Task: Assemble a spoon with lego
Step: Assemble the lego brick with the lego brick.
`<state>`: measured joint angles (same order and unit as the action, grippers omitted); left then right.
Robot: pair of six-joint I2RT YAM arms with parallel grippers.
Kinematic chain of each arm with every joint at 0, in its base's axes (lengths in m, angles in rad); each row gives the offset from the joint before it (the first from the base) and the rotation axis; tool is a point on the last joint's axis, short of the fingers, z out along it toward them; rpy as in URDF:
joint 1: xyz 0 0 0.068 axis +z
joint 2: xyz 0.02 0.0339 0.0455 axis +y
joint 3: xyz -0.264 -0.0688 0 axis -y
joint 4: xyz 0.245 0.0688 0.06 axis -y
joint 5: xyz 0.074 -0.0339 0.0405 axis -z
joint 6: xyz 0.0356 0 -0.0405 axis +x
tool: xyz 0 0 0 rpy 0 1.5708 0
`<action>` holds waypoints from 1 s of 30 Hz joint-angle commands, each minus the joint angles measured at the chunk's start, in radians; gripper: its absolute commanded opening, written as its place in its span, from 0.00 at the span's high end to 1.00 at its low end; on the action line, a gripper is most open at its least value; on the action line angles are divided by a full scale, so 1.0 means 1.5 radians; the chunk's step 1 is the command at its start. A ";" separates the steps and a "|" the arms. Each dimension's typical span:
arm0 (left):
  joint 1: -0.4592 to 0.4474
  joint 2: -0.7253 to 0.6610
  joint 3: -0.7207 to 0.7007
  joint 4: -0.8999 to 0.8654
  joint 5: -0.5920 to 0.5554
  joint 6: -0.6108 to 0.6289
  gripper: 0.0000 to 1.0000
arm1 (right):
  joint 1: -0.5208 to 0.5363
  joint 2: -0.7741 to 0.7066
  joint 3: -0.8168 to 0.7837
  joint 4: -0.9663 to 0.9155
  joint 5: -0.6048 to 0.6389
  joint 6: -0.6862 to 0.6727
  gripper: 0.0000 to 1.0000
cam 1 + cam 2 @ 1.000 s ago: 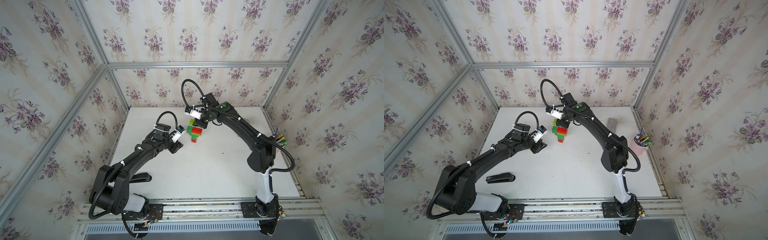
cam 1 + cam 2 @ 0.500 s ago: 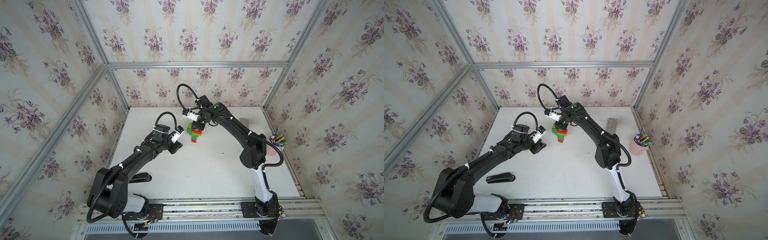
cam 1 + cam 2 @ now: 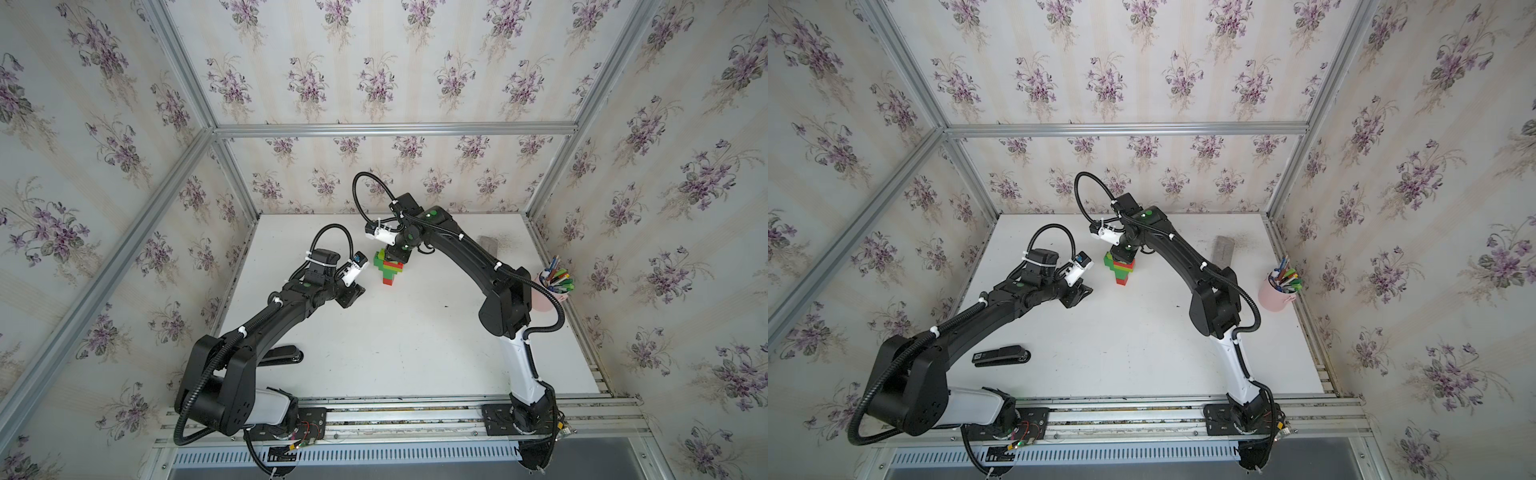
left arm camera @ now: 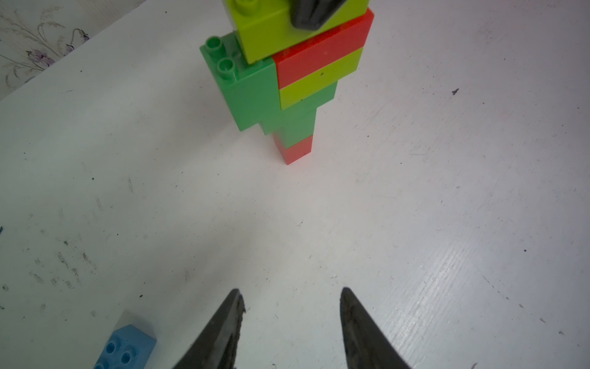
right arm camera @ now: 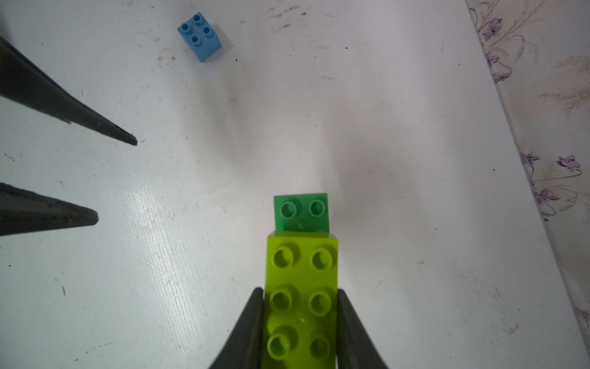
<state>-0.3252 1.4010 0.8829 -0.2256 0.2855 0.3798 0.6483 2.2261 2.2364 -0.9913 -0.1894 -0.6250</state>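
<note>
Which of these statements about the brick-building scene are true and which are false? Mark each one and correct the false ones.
1. The right gripper is shut on the lime brick at the top of the stack. True.
2. The left gripper holds the blue brick. False: the left gripper is open and empty, and the blue brick lies loose on the table, apart from the stack.
3. The stack stands on a red brick. True.
4. The pink cup lies tipped over and empty. False: it stands upright with pens in it.
</note>
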 commanded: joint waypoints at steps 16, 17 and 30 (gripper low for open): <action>0.001 0.002 0.000 0.010 -0.004 -0.002 0.50 | -0.008 0.012 -0.005 -0.016 -0.024 -0.010 0.80; 0.002 0.001 0.001 0.010 -0.005 -0.002 0.50 | -0.008 0.014 -0.006 -0.016 -0.023 -0.011 0.80; 0.001 0.000 0.004 0.002 -0.010 0.001 0.50 | -0.014 0.033 -0.053 -0.042 0.019 -0.031 0.81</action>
<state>-0.3248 1.4025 0.8829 -0.2260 0.2775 0.3801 0.6281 2.2425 2.1826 -0.9279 -0.2184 -0.6552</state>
